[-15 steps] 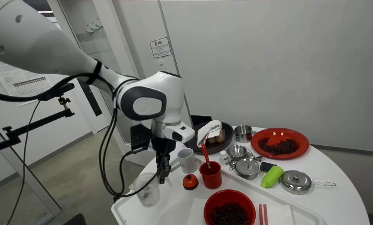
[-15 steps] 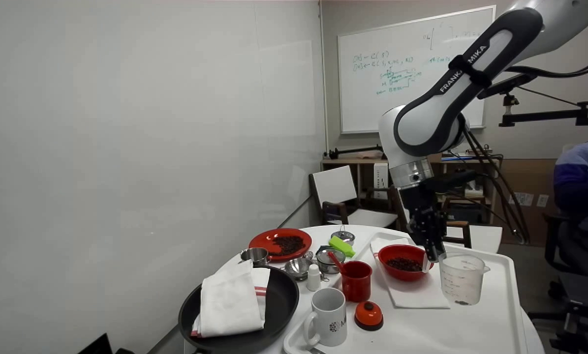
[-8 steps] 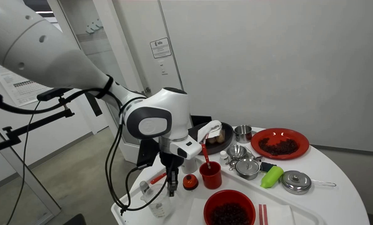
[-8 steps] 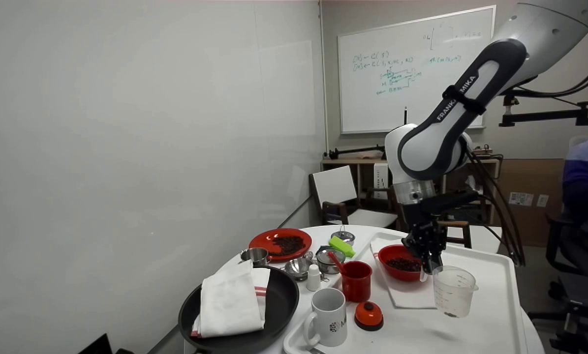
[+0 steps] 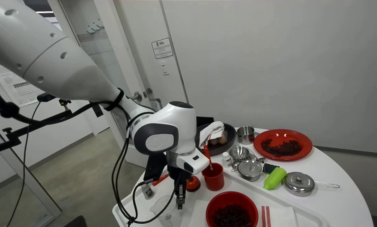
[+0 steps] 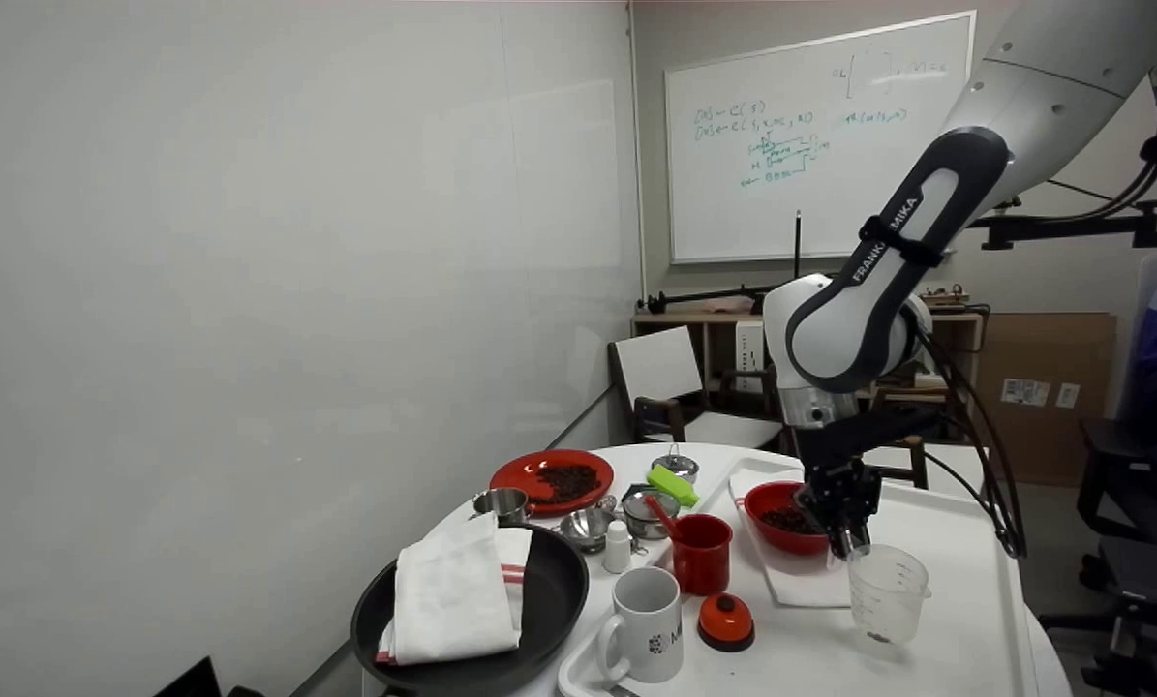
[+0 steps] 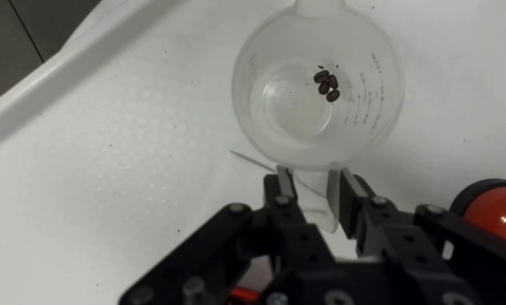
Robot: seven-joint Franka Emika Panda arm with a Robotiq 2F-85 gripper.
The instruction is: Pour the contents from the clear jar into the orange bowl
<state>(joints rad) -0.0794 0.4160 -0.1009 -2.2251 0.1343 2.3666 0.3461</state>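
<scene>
The clear jar (image 7: 295,101) is see-through with measuring marks and a handle. It is upright, with several dark beans on its bottom in the wrist view; it also shows in both exterior views (image 5: 167,217) (image 6: 888,600). My gripper (image 7: 314,171) is shut on the jar's handle, a finger on each side. It also shows in the exterior views (image 5: 180,205) (image 6: 847,550). The jar is low over the white tray; I cannot tell if it touches. The orange bowl (image 5: 305,145), wide and shallow with dark bits, stands at the table's far side, also visible here (image 6: 518,476), well apart from the jar.
A dark-red bowl (image 5: 250,201) of dark beans stands on the white tray (image 6: 1009,581) beside the gripper. A red cup (image 5: 214,181), an orange-black knob-shaped item (image 6: 726,622), a white mug (image 6: 655,649) and metal pots (image 5: 250,170) stand between. A black pan (image 6: 559,600) holds a white towel.
My gripper and the jar have moved down together toward the tray, rightward in an exterior view and slightly leftward in an exterior view. The bowls have not moved.
</scene>
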